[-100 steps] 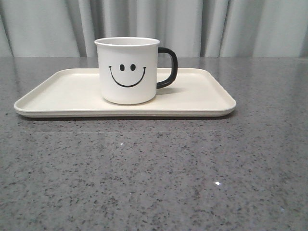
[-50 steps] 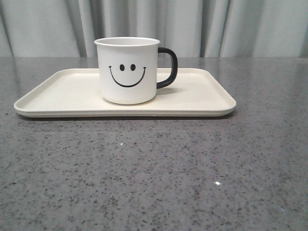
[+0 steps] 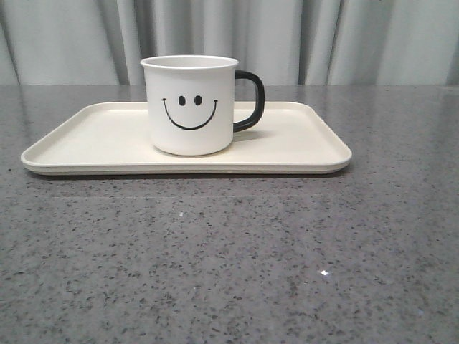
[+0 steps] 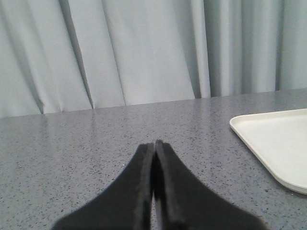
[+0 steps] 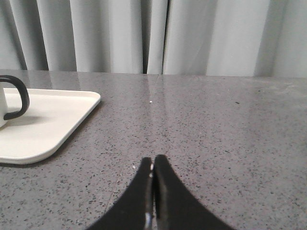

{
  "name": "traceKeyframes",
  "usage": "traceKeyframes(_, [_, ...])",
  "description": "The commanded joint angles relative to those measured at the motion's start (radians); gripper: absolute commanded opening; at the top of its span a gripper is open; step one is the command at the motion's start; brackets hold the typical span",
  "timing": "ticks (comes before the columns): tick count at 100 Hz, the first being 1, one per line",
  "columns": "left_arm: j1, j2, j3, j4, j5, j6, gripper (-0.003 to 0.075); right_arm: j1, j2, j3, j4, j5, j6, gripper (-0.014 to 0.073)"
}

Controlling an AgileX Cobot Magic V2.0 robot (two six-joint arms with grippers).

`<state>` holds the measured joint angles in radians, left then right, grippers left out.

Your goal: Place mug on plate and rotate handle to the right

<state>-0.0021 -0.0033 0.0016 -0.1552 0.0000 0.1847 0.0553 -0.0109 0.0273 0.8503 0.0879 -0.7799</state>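
Observation:
The white mug [image 3: 190, 107] with a black smiley face stands upright on the cream plate [image 3: 79, 143], near its middle. Its black handle [image 3: 251, 100] points to the right. In the right wrist view the handle [image 5: 17, 98] and the plate's corner [image 5: 62, 120] show at one side. The left wrist view shows only a corner of the plate [image 4: 278, 143]. My left gripper [image 4: 153, 143] is shut and empty, low over the bare table beside the plate. My right gripper [image 5: 153, 158] is shut and empty, apart from the plate. Neither gripper shows in the front view.
The grey speckled table [image 3: 229, 265] stretches in front of the plate. Pale grey curtains [image 3: 323, 36] hang behind the table's far edge.

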Motion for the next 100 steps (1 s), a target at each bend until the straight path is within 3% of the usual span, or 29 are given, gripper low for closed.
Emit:
traceKeyframes(1, [-0.005, -0.03, 0.007, -0.007, -0.072, -0.002, -0.002, 0.0, -0.021, 0.0, 0.015, -0.052, -0.007, -0.0069])
traceKeyframes(25, [-0.005, -0.03, 0.007, -0.007, -0.072, -0.002, -0.002, 0.0, -0.021, 0.0, 0.015, 0.015, -0.007, -0.0069])
traceKeyframes(100, [-0.005, -0.03, 0.007, -0.007, -0.072, -0.002, -0.002, 0.0, -0.021, 0.0, 0.015, 0.016, -0.007, -0.0069])
